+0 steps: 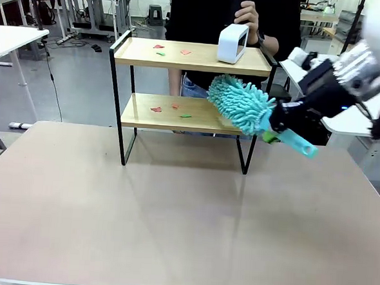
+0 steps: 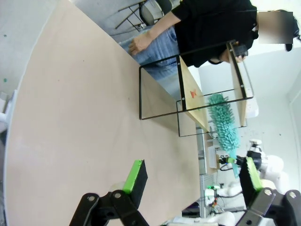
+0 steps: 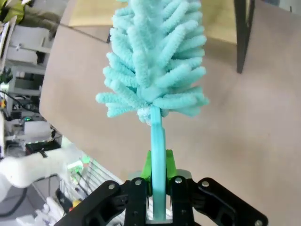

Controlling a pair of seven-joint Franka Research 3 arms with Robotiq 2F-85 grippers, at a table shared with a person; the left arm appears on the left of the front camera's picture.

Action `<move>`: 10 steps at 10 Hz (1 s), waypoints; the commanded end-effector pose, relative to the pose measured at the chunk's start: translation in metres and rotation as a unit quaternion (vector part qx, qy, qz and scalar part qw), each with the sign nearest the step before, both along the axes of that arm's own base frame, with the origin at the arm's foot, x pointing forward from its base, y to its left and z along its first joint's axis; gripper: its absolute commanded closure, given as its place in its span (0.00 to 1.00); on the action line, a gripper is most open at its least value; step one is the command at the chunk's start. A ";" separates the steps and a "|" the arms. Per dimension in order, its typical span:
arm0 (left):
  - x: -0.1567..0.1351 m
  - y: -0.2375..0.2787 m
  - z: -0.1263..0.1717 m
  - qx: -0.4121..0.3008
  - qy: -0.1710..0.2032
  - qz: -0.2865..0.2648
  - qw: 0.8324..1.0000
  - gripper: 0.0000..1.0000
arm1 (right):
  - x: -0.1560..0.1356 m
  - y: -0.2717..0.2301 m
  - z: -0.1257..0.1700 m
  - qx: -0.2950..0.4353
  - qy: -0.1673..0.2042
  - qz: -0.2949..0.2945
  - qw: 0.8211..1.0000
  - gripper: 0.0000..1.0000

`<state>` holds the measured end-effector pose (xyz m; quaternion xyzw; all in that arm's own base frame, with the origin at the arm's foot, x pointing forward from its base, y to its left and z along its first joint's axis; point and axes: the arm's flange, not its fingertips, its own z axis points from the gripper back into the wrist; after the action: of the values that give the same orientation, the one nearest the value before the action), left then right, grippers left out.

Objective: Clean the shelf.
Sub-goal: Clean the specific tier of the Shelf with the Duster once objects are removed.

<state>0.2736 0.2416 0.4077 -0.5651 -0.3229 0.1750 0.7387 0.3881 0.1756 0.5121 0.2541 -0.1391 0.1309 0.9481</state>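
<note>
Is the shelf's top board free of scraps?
No, red and green scraps lie on the top board of the shelf, left of the white box.

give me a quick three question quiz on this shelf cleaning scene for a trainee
1. True or false: the robot's right hand is shut on the handle of the teal duster.
2. Where does the white device that the person's hand touches stand? A) on the tabletop B) on the top board of the shelf C) on the lower board
3. Fill the gap: small red and green ____ lie on both boards.

Key: 1 true. 2 B. 3 scraps.
</note>
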 end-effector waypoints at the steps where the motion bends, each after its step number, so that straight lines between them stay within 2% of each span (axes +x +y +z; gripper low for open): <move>1: 0.000 -0.001 0.002 -0.006 -0.005 -0.001 1.000 0.00 | 0.034 0.031 -0.004 0.011 -0.004 -0.018 1.000 0.89; 4: 0.000 -0.001 0.002 -0.006 -0.005 -0.001 1.000 0.00 | 0.064 0.067 -0.027 0.008 -0.025 -0.024 0.999 0.89; 6: 0.000 -0.001 0.002 -0.006 -0.005 -0.001 1.000 0.00 | 0.077 0.084 -0.046 0.000 -0.012 -0.003 1.000 0.89; 10: 0.000 -0.001 0.002 -0.006 -0.005 -0.001 1.000 0.00 | 0.080 0.100 -0.061 0.007 -0.003 0.044 0.999 0.89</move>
<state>0.2735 0.2417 0.4079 -0.5652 -0.3231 0.1749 0.7387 0.4618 0.2754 0.4475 0.2543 -0.1268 0.1532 0.9465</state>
